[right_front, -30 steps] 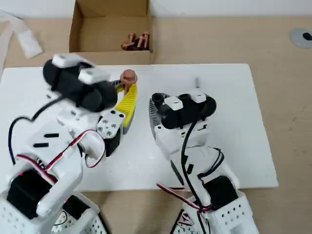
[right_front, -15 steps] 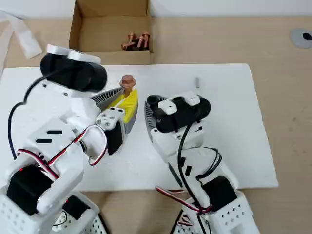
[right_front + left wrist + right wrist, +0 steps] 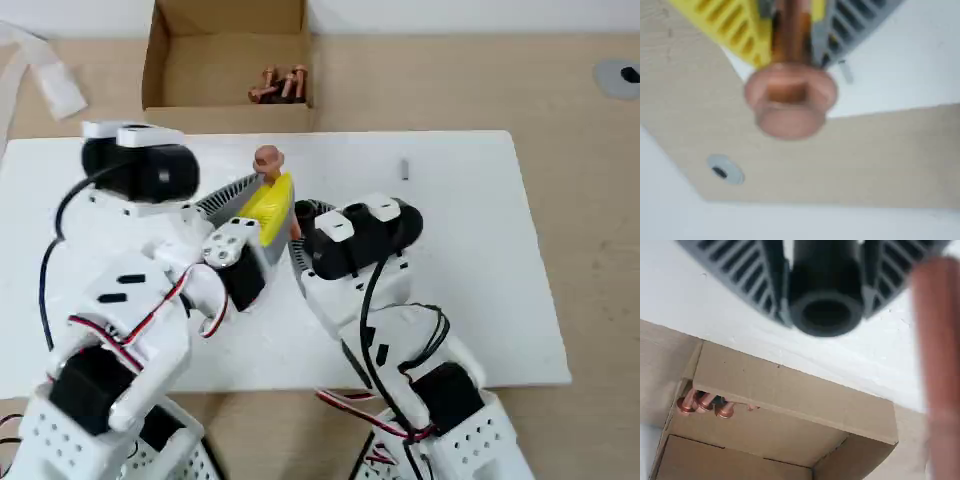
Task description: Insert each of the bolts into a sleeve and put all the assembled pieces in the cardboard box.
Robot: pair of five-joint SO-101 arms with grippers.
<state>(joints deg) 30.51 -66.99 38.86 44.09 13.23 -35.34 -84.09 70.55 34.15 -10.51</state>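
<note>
- The copper-coloured metal bolt with a wide round head (image 3: 790, 102) is clamped by its shaft in the left gripper (image 3: 790, 25), between one yellow ribbed finger and one grey one. It hangs above the white board (image 3: 470, 250), with its head toward the box.
- The dark grey tube-shaped sleeve (image 3: 826, 315) is clamped in the right gripper (image 3: 826, 292). The bolt's shaft passes just beside the sleeve, not in line with its hole.
- I think the main danger is this offset. If the arms come together like this, the bolt's tip may strike the sleeve's rim or a finger and not enter.
- Such a push could turn the bolt or the sleeve in its grip, or knock it free. A round piece fallen on the board would probably roll.
- The two grippers are very near each other, so their fingers may also collide.
- Several copper-coloured assembled pieces (image 3: 280, 84) lie in the open brown cardboard box (image 3: 190, 70), in the corner next to the board.
- On the light wooden desk (image 3: 580, 180) is a small grey disc (image 3: 618, 75). I can read no brand, label or writing anywhere.
</note>
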